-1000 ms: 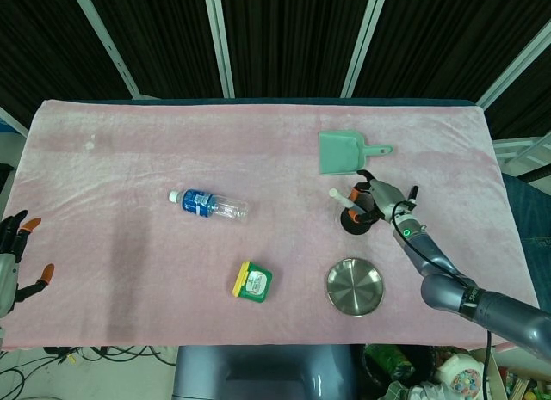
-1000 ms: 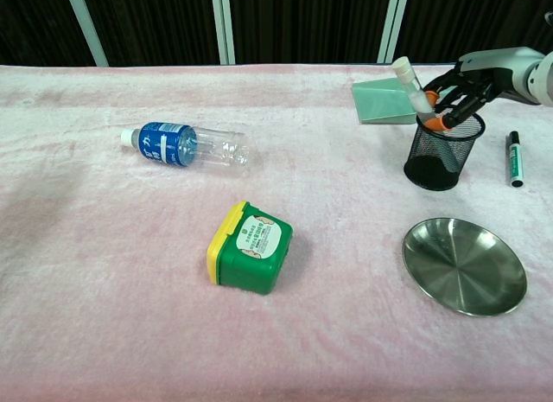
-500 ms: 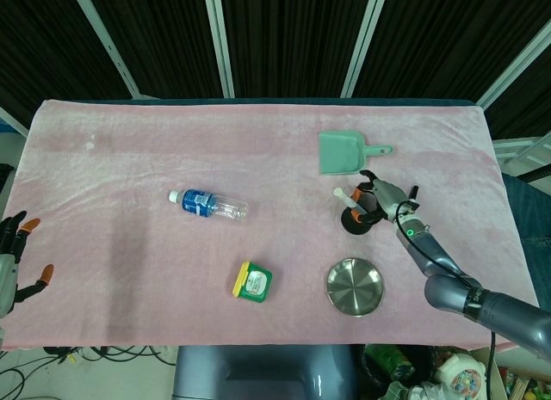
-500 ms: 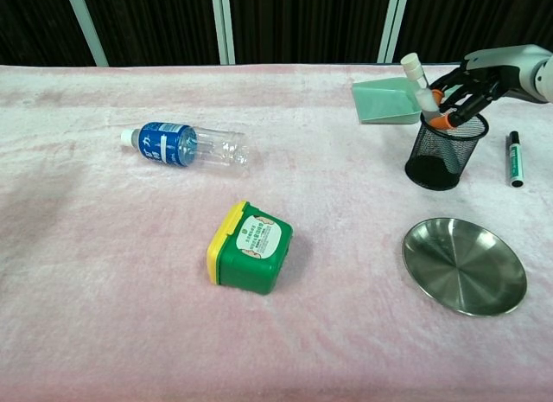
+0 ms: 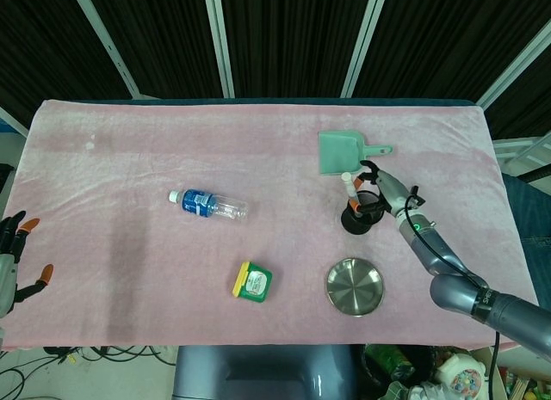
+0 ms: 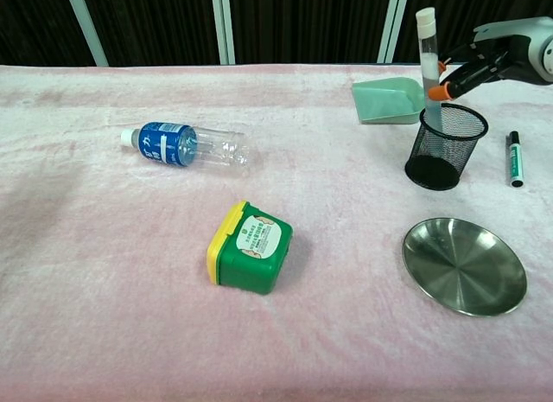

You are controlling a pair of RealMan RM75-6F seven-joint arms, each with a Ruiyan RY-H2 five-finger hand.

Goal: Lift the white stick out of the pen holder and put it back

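right robot hand [image 6: 484, 60] pinching smooth white stick [image 6: 427, 56], upright above mesh pen holder [image 6: 444, 149]

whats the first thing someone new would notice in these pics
Most eyes would land on the tall white stick standing nearly upright, its lower end inside the black mesh pen holder at the table's far right, pinched by the right hand. Next come the clear plastic bottle with a blue label lying on the pink cloth, and the green box with a yellow lid near the middle.
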